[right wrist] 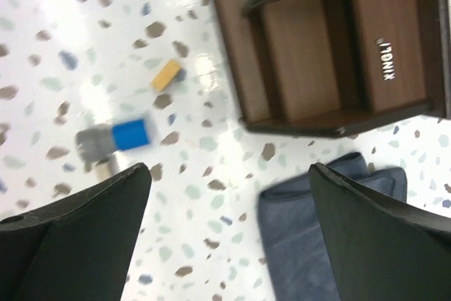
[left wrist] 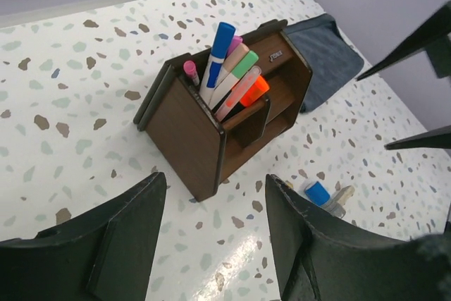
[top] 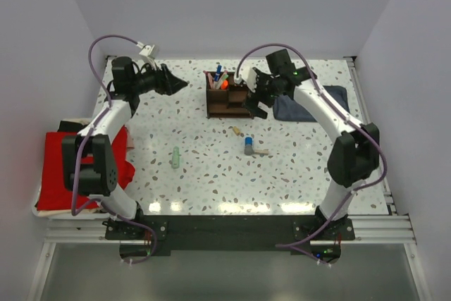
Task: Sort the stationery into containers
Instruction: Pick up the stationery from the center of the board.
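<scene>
Nearest me on the desk (top: pixel 211 188) lie the pale green tube (top: pixel 175 156) on the left and the blue cylinder (top: pixel 249 144) further right, with a tan bit (top: pixel 237 130) just beyond it. My right claw (top: pixel 255 96) hangs spread wide and empty at the right edge of the wooden organizer (top: pixel 225 102), near the blue-grey cloth (top: pixel 320 103). My left claw (top: pixel 180 84), parted wide and gripping nothing, hangs left of the organizer, apart from it. Pens (left wrist: pixel 225 61) and the orange highlighter (left wrist: pixel 255 89) stand in its far compartment.
</scene>
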You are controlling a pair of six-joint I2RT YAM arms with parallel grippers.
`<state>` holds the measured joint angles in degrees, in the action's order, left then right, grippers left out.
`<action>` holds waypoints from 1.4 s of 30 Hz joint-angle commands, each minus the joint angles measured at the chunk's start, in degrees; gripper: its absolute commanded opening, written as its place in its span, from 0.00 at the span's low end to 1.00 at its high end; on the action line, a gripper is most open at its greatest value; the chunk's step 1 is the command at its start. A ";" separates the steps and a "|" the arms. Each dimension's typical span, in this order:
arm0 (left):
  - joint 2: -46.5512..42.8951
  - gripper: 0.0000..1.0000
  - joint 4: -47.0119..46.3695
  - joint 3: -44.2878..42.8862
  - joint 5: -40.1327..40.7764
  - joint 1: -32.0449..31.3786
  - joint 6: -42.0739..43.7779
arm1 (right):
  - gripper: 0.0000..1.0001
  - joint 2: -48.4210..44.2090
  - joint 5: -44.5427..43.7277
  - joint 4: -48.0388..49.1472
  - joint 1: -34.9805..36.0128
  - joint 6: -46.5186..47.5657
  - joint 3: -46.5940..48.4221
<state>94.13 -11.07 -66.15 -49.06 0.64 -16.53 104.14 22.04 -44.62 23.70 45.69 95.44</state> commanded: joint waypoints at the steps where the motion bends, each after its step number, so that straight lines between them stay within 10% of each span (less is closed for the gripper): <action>1: -3.68 0.63 7.10 -1.00 2.74 -0.12 7.65 | 0.93 -4.48 5.39 -3.76 0.38 -0.54 -2.29; 6: -7.02 0.63 7.64 4.62 2.92 -0.20 6.69 | 0.59 7.28 6.86 -16.71 0.29 -24.05 6.16; 18: -13.17 0.64 7.64 9.28 3.53 -0.12 6.52 | 0.51 8.27 -1.28 -4.70 2.22 -50.15 -3.68; 42: -17.58 0.64 8.87 12.01 4.23 1.20 7.48 | 0.42 13.81 -24.76 -3.89 8.99 -56.32 -3.42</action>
<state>78.17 -0.58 -54.72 -44.69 1.41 -9.56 117.08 2.17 -48.80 32.80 -8.73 91.88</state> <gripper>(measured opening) 0.638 0.427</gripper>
